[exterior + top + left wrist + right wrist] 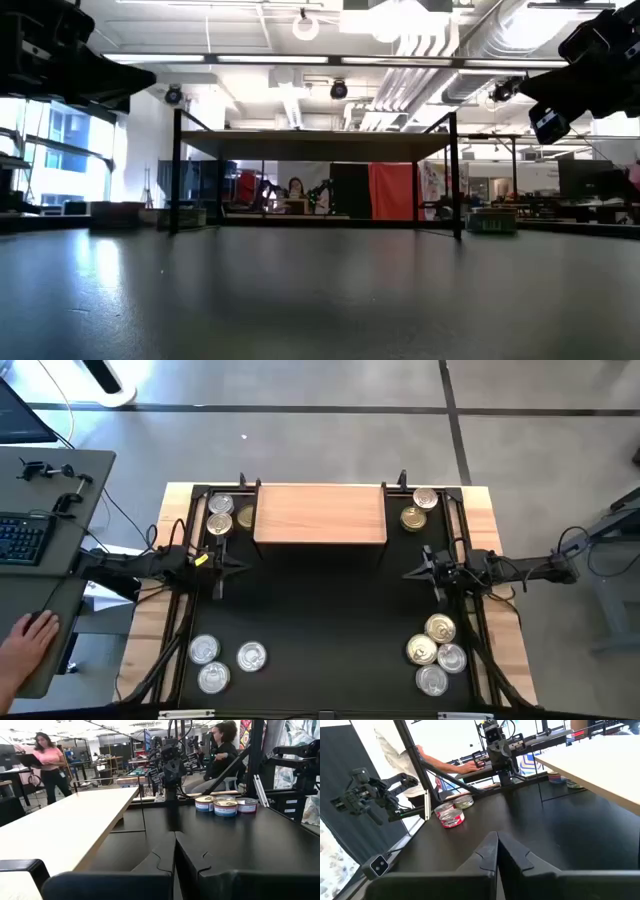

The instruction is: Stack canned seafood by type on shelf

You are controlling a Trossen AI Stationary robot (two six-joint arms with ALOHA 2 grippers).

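The shelf (320, 512) is a light wooden board on thin black legs at the far middle of the black mat (320, 620). The canned seafood stands in four groups on the mat: far left (221, 517), far right (418, 508), near left (222, 660) and near right (436, 653). My left gripper (238, 566) hovers in front of the shelf's left end, shut, pointing at the right arm. My right gripper (410, 572) hovers in front of the shelf's right end, shut, pointing at the left arm. Neither touches a can. The near-right cans (225, 806) and the near-left cans (452, 815) also show in the wrist views.
The mat between the two grippers and in front of the shelf is bare. A side desk with a keyboard (22, 540) stands to the left, with a person's hand (30, 632) on it. People sit and stand in the room beyond the table (50, 765).
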